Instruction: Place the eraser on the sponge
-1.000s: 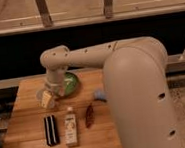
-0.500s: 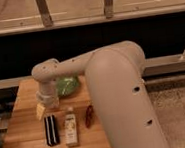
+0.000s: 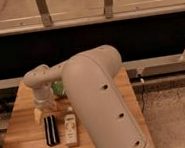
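**A:** One thing at a time, biggest first. What fills the view?

**B:** The robot's arm (image 3: 102, 102). It is a thick off-white shell rising from the lower right, bending over to a rounded joint at the left, then dropping toward the table.

**A:** And beneath it?

**B:** A light-brown wooden table (image 3: 19, 147). The arm hides a band right of its middle.

**A:** What lies on the wood?

**B:** A white bottle (image 3: 71, 130) lies close beside the arm, cap end away from the camera. Just left of it, with a thin strip of wood between them, is the eraser (image 3: 51, 130). It is a flat black block with a pale stripe down its length, lying on the table parallel to the bottle.

**A:** Anything farther back?

**B:** A sliver of a green bowl (image 3: 57, 87) shows between the wrist and the big shell.

**A:** The sponge?

**B:** It's not in sight.

**A:** And the gripper?

**B:** The gripper (image 3: 39, 115) is pale and hangs at the wrist's end, low over the left part of the table. It sits just beyond the eraser's far end and a little to the left. I can't tell whether it is open or closed, but it isn't touching the eraser.
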Available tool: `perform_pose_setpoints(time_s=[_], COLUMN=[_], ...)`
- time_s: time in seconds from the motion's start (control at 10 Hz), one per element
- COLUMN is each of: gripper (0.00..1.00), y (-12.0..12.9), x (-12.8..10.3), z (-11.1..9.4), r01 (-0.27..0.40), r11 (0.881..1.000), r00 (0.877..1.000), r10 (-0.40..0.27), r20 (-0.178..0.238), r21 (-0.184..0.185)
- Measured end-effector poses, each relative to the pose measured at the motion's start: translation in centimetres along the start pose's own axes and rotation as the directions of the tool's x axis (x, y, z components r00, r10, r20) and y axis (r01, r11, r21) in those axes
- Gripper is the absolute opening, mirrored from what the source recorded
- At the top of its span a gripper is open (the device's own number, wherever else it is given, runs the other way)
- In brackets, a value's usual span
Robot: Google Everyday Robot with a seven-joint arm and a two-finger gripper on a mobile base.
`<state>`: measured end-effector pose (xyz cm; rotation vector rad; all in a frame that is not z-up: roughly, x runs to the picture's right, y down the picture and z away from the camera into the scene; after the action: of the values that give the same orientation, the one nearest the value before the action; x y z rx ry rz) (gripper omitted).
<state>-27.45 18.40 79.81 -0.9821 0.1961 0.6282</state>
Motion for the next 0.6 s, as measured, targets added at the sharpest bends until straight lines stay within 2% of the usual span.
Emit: perform_pose_setpoints(time_s=[0.3,0.6], gripper=[0.68,0.68], y=[-1.4,-1.2], x=[0.5,0.5], z=[0.9,1.0], r01=[-0.042,-0.041], r11=[0.999,0.999], r00=[0.998,0.998], r10=[0.042,0.042], r20=[-0.042,-0.051], r21=[0.013,0.017])
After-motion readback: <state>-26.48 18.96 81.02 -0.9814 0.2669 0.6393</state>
